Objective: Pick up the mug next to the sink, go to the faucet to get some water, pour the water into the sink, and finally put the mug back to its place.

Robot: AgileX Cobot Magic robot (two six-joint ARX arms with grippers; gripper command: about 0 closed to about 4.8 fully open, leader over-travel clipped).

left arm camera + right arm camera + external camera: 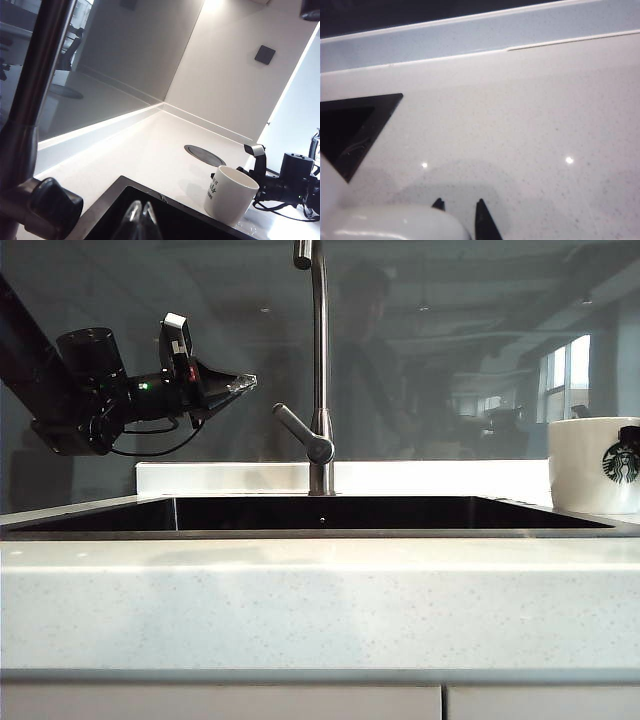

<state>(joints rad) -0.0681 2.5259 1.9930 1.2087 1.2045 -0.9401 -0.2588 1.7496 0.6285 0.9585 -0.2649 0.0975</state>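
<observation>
Mug (592, 464) stands upright on the counter (320, 610) at the right edge of the exterior frame, just beside the right end of the sink (320, 532), well apart from the faucet (319, 370) at centre. The right gripper (459, 212) sits at the mug's rim, its dark fingertips narrowly parted; whether they pinch the wall I cannot tell. The left gripper (240, 383), pressed shut and empty, hangs at upper left across the basin, so the right arm is much nearer.
</observation>
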